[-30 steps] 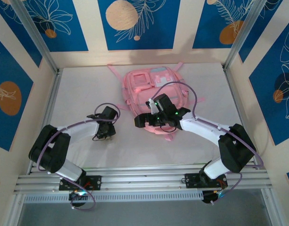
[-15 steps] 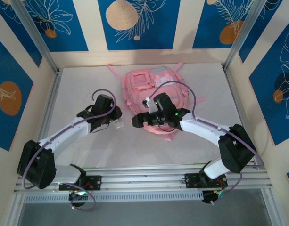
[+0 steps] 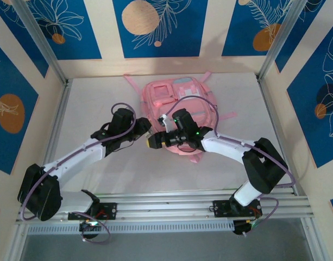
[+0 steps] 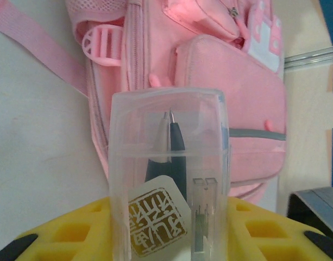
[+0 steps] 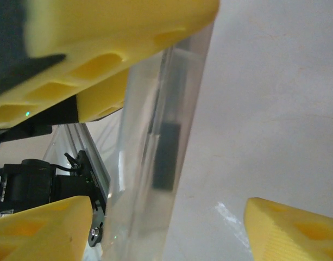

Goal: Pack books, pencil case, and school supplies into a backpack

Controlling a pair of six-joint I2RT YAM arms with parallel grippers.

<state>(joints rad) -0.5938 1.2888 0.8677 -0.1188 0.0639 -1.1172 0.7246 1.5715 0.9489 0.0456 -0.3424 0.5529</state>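
Clear plastic case point(image 4: 169, 125) sits clamped in left hand point(image 4: 166, 231) before pink backpack point(image 4: 209, 70).

Bare table point(image 3: 90, 103) lies open at frame left and right. Mid-frame, the pink backpack point(image 3: 158, 97), left claw point(image 3: 142, 134) and right claw point(image 3: 151, 142) crowd together, blocking passage.

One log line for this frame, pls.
left gripper: shut on clear plastic pen case, grey pen inside | right gripper: open, fingers either side of case | pink fabric backpack: lying flat, case not yet inside
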